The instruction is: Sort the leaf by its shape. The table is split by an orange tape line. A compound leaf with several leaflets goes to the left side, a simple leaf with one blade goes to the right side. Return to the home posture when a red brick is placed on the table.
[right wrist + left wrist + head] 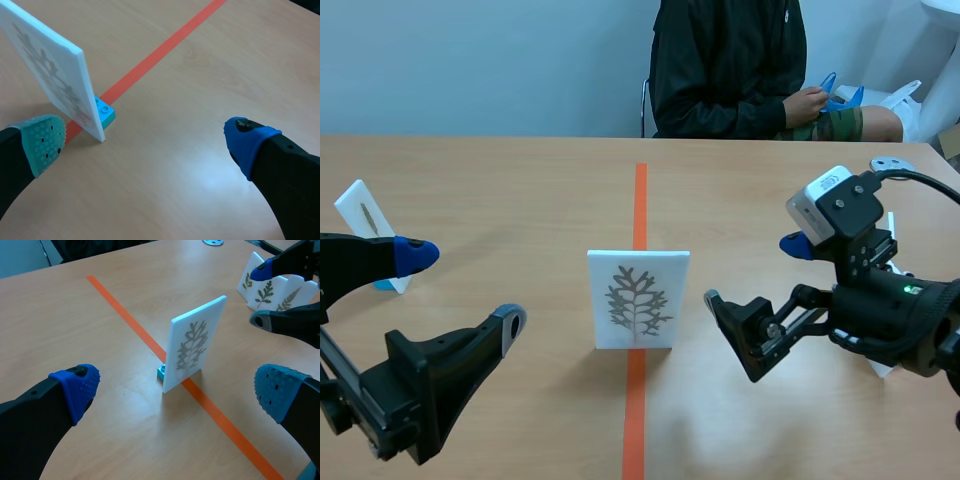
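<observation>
A white card (638, 298) showing a grey leaf with many side lobes stands upright on the orange tape line (640, 200), mid-table. A small teal brick (162, 372) holds it up. My left gripper (462, 288) is open, low and to the left of the card. In the left wrist view the card (195, 342) stands just ahead of the left gripper (176, 387). My right gripper (755, 272) is open, close to the card's right. In the right wrist view the card (50, 80) and its teal base (105, 111) sit beside one finger of the right gripper (146, 141).
Another white card (365, 215) with a thin leaf stands at the far left. Several cards with fern-like leaves (265, 290) stand on the right side behind the right arm. A person (730, 65) sits across the table.
</observation>
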{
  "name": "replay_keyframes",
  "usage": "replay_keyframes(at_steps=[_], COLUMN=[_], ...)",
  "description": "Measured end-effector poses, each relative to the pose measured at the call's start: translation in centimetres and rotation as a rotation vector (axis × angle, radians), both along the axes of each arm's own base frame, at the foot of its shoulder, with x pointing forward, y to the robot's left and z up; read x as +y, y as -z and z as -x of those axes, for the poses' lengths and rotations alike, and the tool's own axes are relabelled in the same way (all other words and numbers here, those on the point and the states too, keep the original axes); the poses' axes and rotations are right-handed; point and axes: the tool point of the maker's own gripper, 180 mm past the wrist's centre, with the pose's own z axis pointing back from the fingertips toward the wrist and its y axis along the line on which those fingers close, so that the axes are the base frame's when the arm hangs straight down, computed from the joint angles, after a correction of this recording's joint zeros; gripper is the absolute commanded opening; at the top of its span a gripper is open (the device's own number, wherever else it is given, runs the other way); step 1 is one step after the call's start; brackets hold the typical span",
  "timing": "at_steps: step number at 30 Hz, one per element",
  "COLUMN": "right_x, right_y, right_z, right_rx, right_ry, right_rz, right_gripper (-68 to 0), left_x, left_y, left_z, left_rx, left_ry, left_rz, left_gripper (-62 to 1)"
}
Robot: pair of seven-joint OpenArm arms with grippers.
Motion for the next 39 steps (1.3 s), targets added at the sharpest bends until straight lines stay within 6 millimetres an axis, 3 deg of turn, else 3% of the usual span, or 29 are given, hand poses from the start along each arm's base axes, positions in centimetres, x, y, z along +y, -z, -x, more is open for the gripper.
replay_keyframes(at_steps=[10,26,39], right_x=[3.1,9.5,9.9], right_y=[4.1,7.2,7.4], right_z=[-1.2,0.3,0.0], right_rx=[0.043,0.008,-0.005], right_ry=[-0.048,-0.213,-0.222], right_rz=[-0.029,-0.007,-0.006], right_gripper=[-0.8,-1.4,-35.6], left_x=[0.0,0.0,0.0], left_y=[0.0,0.0,0.0], left_z=[0.0,0.0,0.0], left_rx=[0.0,0.0,0.0], left_ry=[-0.001,0.0,0.0], left_rz=[0.0,0.0,0.0], left_gripper=[1.4,1.4,1.4])
